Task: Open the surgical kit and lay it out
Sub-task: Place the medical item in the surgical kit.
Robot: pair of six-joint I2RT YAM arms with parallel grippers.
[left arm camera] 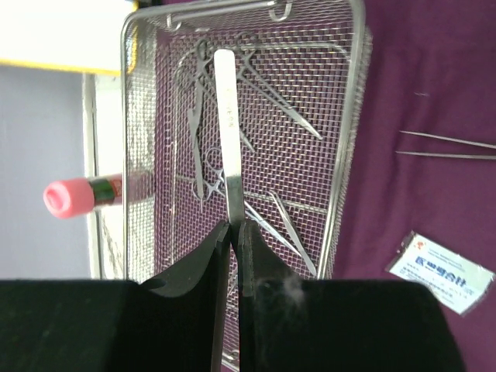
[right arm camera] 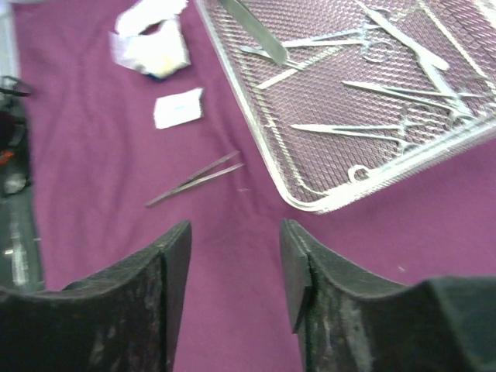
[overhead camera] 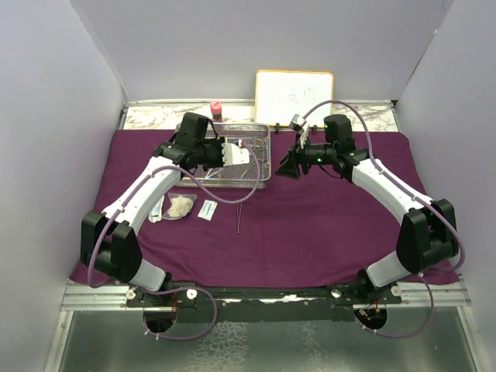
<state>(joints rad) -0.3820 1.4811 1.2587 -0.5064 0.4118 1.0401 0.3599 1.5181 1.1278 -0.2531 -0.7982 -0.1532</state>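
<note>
The surgical kit's purple cloth (overhead camera: 310, 225) lies spread flat, with the wire-mesh tray (overhead camera: 266, 172) at its far middle holding several clamps. My left gripper (left arm camera: 234, 226) is shut on a flat steel instrument (left arm camera: 227, 124) that sticks out over the tray (left arm camera: 353, 155). My right gripper (right arm camera: 235, 232) hovers open over bare cloth just right of the tray's corner (right arm camera: 310, 203), with nothing between its fingers. Slim forceps (overhead camera: 239, 217) lie on the cloth in front of the tray, and gauze (overhead camera: 180, 206) and a white packet (overhead camera: 207, 209) lie to their left.
A framed whiteboard (overhead camera: 294, 94) leans on the back wall. A pink-capped bottle (overhead camera: 216, 111) stands just behind the tray. White walls close in the table on both sides.
</note>
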